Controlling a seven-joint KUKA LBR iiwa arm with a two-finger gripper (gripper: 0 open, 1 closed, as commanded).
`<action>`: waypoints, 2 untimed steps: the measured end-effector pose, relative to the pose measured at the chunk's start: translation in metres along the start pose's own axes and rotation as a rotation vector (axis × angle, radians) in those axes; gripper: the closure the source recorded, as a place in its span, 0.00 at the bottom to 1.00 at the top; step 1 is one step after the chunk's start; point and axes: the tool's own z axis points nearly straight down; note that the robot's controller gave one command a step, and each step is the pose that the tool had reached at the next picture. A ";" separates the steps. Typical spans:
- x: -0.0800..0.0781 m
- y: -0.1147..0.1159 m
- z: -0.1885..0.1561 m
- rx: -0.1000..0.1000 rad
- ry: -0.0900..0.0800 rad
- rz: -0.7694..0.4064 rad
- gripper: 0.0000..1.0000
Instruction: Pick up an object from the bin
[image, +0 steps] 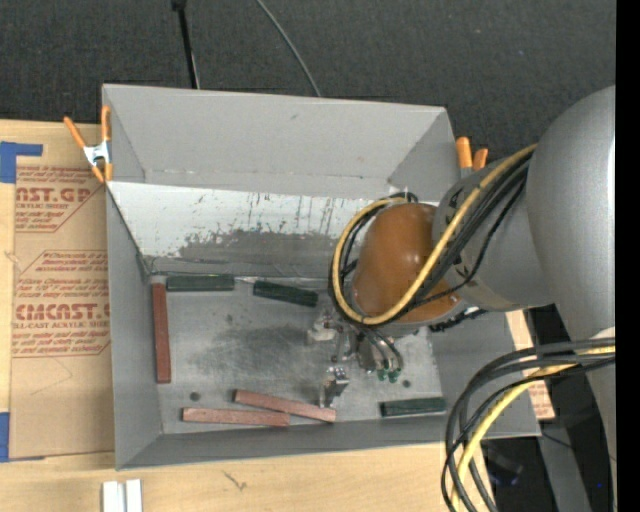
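My gripper (335, 385) reaches down into the right half of the bin, its metal fingertips just above the floor. Directly below it lies a reddish-brown bar (284, 405), slanted along the near wall, with its right end close to the fingertips. A second reddish-brown bar (234, 416) lies just in front of that one. A dark green bar (413, 407) rests to the right of the gripper near the front right corner. Nothing shows between the fingers.
A reddish-brown bar (160, 331) lies lengthwise against the left wall. Two dark green bars (200, 284) (285, 293) lie along the back wall. The orange wrist cover and looped cables hang over the bin's right side.
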 end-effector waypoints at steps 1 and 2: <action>0.006 0.041 -0.003 0.006 -0.020 -0.006 0.00; 0.008 0.075 -0.002 -0.001 -0.013 0.116 0.00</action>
